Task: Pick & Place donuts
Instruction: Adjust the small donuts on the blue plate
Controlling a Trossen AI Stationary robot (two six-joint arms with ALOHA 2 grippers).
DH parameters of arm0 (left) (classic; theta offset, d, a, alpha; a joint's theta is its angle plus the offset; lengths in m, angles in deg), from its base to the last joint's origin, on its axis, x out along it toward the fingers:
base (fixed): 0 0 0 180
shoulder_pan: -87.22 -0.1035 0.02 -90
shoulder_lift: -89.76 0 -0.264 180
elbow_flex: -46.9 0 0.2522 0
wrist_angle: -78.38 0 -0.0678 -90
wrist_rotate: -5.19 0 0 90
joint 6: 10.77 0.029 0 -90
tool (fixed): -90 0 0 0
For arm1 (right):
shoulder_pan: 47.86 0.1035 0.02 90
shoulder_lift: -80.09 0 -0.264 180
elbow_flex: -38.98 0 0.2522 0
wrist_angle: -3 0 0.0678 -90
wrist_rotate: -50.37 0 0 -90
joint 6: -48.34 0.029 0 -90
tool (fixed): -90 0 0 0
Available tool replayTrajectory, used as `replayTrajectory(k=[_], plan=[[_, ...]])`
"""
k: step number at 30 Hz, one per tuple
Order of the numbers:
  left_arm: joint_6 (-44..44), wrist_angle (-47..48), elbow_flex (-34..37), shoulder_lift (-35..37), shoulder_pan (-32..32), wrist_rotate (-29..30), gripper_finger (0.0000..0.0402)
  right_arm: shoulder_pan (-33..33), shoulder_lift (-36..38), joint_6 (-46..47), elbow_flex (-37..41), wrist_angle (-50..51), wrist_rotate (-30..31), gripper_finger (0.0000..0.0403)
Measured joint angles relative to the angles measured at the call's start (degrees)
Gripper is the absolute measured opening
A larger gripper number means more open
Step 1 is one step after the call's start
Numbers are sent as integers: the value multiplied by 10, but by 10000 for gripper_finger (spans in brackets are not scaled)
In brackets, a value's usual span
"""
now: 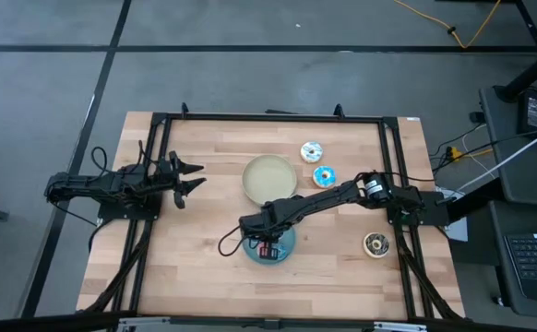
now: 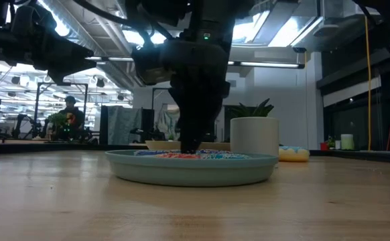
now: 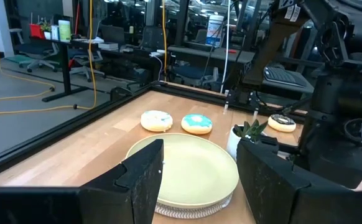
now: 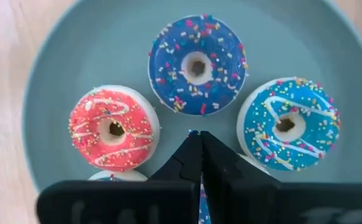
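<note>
A blue plate [image 1: 289, 251] [image 2: 191, 169] near the table's front holds several tiny donuts: a dark blue one [image 4: 197, 63], a pink one [image 4: 113, 129] and a light-blue one [image 4: 290, 124]. My right gripper [image 1: 267, 245] [image 4: 199, 134] hangs shut over the plate, pointing down, and another tiny donut [image 4: 116, 176] lies mostly hidden under its fingers. The white-iced donut [image 1: 311, 151] [image 3: 157, 120], the light-blue-iced donut [image 1: 324, 176] [image 3: 196, 124] and the dark brown donut [image 1: 376, 243] rest flat on the table. My left gripper [image 1: 190, 178] [image 3: 199, 186] waits open at the table's left. My right gripper has its shut fingertips [image 4: 192, 149] down in the blue plate between the tiny donuts. The fingers themselves cover the donut beneath them, so I cannot tell whether they touch it or the plate.
A cream plate [image 1: 269, 177] [image 3: 193, 168] lies at the table's middle, just beyond the blue plate. A white pot with a small plant [image 2: 254, 137] [image 3: 249, 134] stands beside it. A black frame rail [image 1: 158, 212] runs round the tabletop. A person sits far off in the room [image 2: 71, 110].
</note>
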Motion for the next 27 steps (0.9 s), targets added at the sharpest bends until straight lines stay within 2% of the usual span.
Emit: replayTrajectory(k=[27], plan=[[0, 0, 0, 0, 0, 0, 196, -3, 0, 58, 0, 68, 15, 4]])
